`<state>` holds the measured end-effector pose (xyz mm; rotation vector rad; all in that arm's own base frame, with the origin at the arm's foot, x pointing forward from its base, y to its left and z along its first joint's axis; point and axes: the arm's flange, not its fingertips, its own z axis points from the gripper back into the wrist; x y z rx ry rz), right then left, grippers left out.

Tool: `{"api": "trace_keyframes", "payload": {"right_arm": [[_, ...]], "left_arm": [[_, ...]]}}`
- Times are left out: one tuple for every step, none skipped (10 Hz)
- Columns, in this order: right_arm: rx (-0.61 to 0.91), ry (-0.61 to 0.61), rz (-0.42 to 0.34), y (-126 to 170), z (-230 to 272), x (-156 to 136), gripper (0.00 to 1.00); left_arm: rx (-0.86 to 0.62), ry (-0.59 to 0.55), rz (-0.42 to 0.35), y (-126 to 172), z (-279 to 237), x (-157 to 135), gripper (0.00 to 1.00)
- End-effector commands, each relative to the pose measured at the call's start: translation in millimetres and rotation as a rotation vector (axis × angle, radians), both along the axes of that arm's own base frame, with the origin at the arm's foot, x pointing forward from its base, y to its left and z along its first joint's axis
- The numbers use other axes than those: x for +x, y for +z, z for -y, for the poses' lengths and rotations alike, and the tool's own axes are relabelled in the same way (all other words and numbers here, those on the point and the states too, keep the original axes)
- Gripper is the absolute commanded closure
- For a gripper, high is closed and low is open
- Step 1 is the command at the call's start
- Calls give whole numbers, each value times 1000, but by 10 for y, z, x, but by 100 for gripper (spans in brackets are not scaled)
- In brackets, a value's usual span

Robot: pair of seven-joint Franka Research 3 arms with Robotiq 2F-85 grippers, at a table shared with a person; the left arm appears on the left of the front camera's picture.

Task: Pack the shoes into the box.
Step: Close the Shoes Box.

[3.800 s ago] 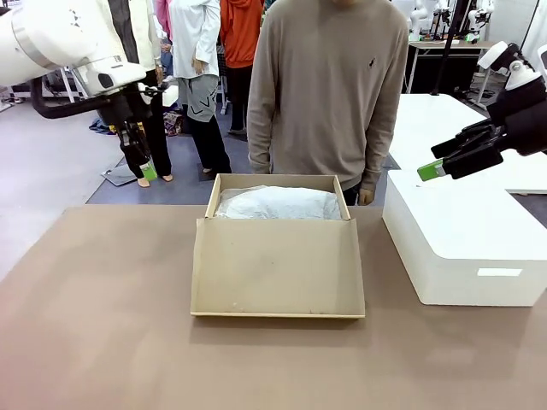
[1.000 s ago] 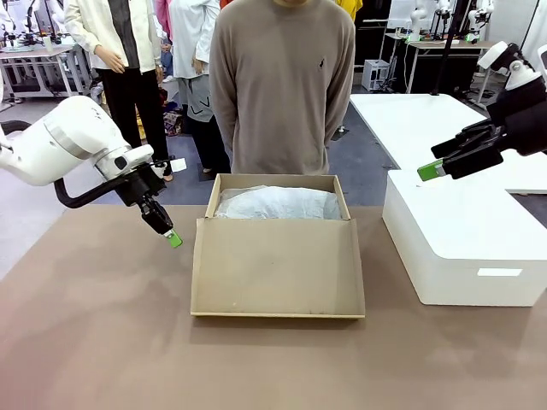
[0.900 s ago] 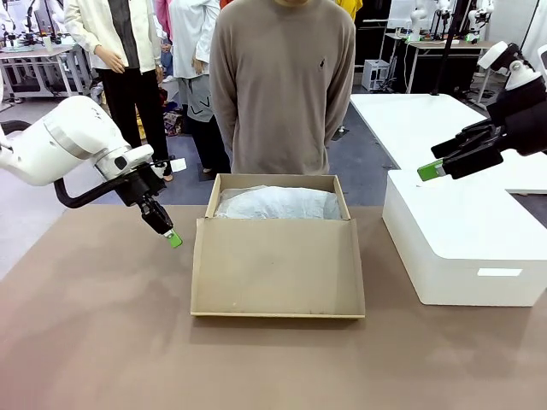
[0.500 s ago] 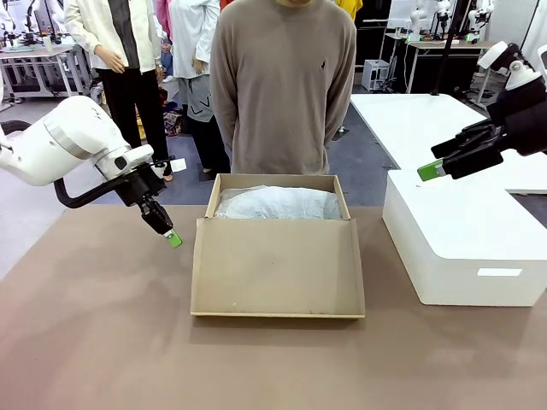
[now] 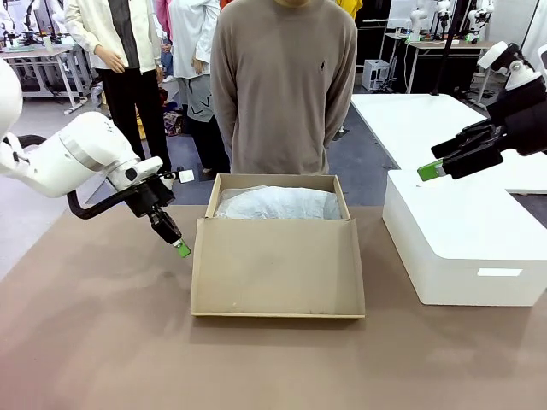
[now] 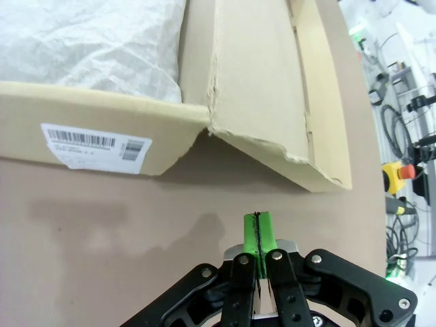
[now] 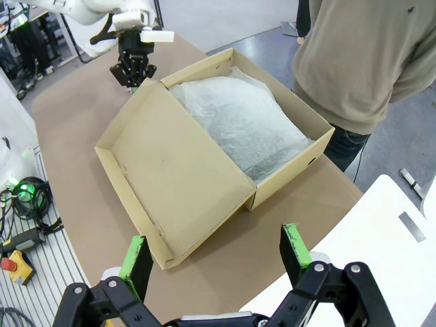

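Movement belonged to the left arm alone: half a second before, its gripper hung a little farther from the shoebox, and at this moment the left gripper had slid rightward and lower, ending just beside the left edge of the box's flap lid, close above the tabletop. Its fingers were clenched, the green pads pressed flat together with nothing between them. That closed, wedge-like tip near the hinge corner suggested, as a judgement, that the arm was lining up to work on the flap rather than to pick anything up. The right gripper had not shifted from its place above the white block-shaped box, its fingers spread wide and empty. The shoebox sat in the middle of the tabletop, tan corrugated cardboard with matte walls, its large flap folded out flat toward the robot, the fold torn and ragged at one corner, a white barcode label on its side wall. Crinkled white tissue paper mounded inside the tray, so whether the shoes already lay under it could not be told. A person in a beige sweater stood at the far edge.
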<state>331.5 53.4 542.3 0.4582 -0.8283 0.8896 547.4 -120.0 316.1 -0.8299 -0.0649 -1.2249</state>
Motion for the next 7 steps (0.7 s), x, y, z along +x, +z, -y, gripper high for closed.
{"api": "trace_keyframes", "payload": {"right_arm": [[13, 18, 12, -5, -1, 23, 0], [13, 18, 12, -5, -1, 23, 0], [13, 18, 12, -5, -1, 23, 0], [13, 18, 12, -5, -1, 23, 0], [13, 18, 12, -5, -1, 23, 0], [13, 18, 12, -5, -1, 23, 0], [13, 18, 12, -5, -1, 23, 0]], "left_arm": [[-56, 0, 11, -38, 50, 42, 100], [-57, 0, 5, -81, 83, 41, 100], [-54, 0, 1, -119, 101, 39, 100], [-59, -1, -1, -145, 112, 36, 100], [-68, -2, -1, -172, 130, 41, 100], [-72, -2, -6, -208, 156, 45, 100], [-79, -9, -10, -236, 183, 47, 100]]}}
